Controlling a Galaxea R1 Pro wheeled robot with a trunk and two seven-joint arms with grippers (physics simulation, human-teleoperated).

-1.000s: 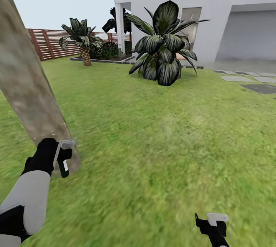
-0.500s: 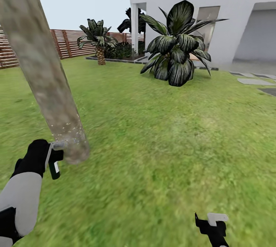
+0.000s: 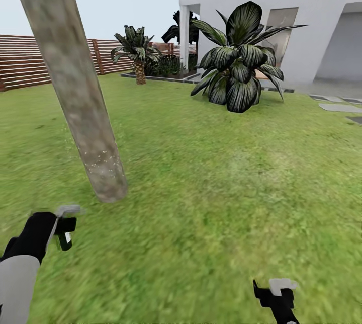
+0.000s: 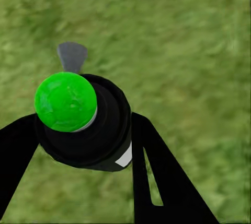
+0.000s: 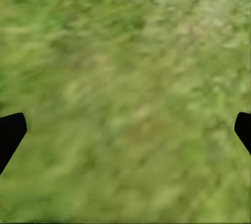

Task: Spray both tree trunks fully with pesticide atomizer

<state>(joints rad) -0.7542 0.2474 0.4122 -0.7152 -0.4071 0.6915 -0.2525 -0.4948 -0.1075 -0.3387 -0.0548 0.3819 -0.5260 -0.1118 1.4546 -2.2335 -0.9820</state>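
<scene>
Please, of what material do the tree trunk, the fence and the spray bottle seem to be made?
Tree trunk: bark, matte, by its blotchy grey-brown surface. Fence: probably stained wood, judging by the reddish-brown horizontal slats. Pesticide atomizer: likely smooth plastic, dark body with a green spray head; being a render, this stays uncertain.

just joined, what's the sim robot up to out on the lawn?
The left gripper holds the pesticide atomizer low over the grass, its green spray head toward the tree trunk. Whitish pesticide specks dot the trunk's lower part; higher up it looks bare. The right gripper is open and empty over the lawn.
</scene>
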